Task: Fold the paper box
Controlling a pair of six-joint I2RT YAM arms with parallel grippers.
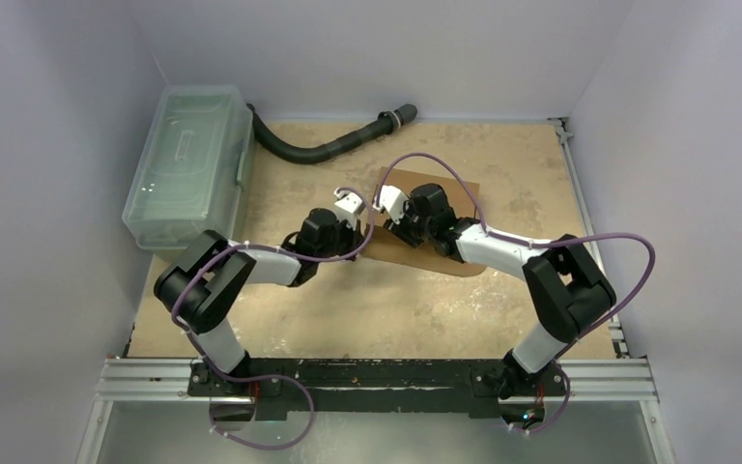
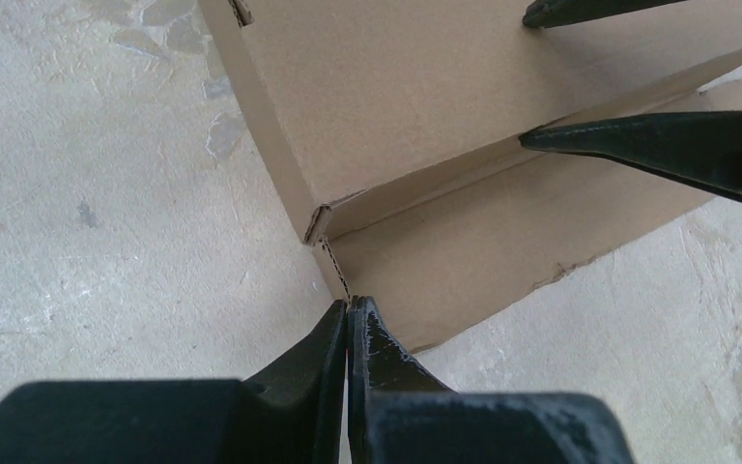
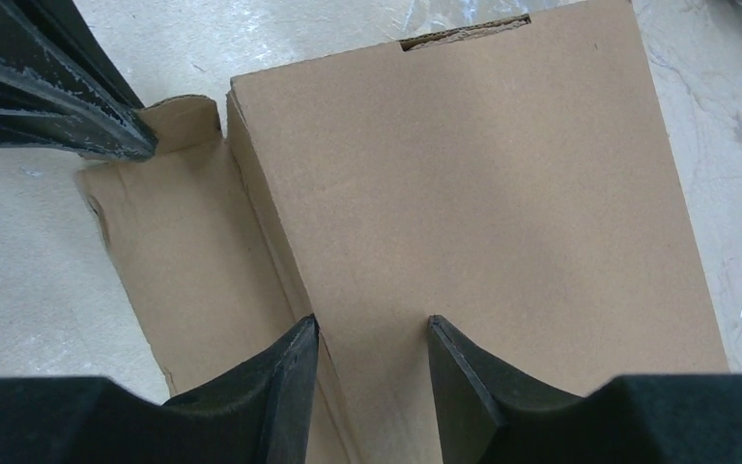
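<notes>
Brown corrugated paper box (image 1: 459,201) sits mid-table under both wrists, late in the fold: one large panel doubled over the base, side flap (image 3: 188,251) flat on the tabletop (image 1: 348,309), side walls standing, slot (image 3: 464,34) unfilled. Left gripper (image 2: 349,307) closed tight, tips at the flap's corner; pinching or only touching, cannot tell. Right gripper (image 3: 374,333) half-spread over the panel, holding nothing; right arm (image 1: 507,253) hides much of the box from above, wrist views crop its edges.

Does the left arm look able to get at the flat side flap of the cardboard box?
Probably yes. The left gripper, shut, has its tips at the near corner of the side flap, nothing between. The right gripper sits open on top of the paper box, clear of that flap.
</notes>
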